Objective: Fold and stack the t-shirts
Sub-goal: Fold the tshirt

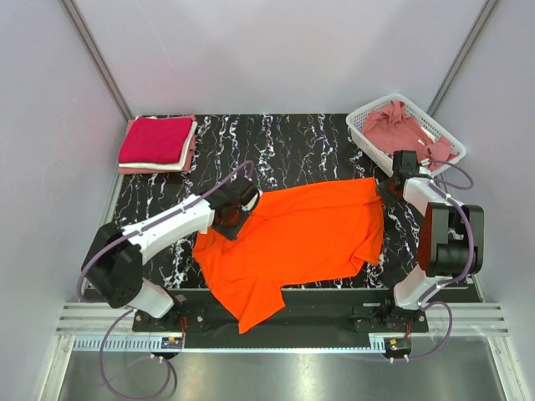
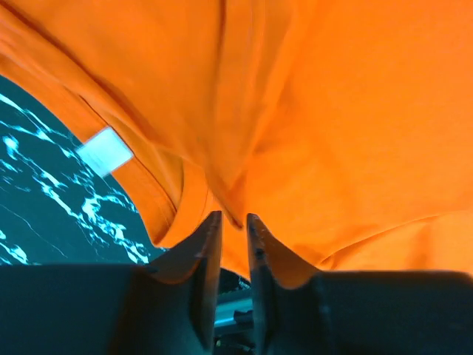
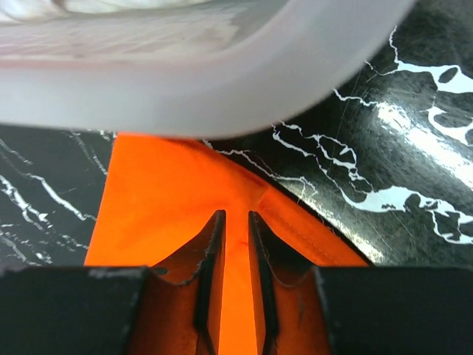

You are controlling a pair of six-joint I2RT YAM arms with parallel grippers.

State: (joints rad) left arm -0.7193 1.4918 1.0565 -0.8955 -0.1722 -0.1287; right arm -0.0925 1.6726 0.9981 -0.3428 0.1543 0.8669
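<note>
A bright orange t-shirt [image 1: 292, 234] lies spread across the black marbled table, with one part hanging over the near edge. My left gripper [image 1: 236, 209] sits at its left upper edge. In the left wrist view the jaws [image 2: 233, 218] stand slightly apart, a fold of orange cloth [image 2: 310, 111] just past the tips. My right gripper [image 1: 391, 180] is at the shirt's upper right corner. Its jaws [image 3: 235, 214] are slightly parted over the orange corner [image 3: 162, 192], which lies flat on the table. Folded crimson and pale shirts [image 1: 156, 142] are stacked at the back left.
A white lattice basket [image 1: 368, 113] at the back right holds a crumpled dusty rose shirt [image 1: 401, 129]. Its rim [image 3: 185, 96] looms close above the right gripper. A white label [image 2: 106, 150] shows inside the orange collar. Grey walls surround the table.
</note>
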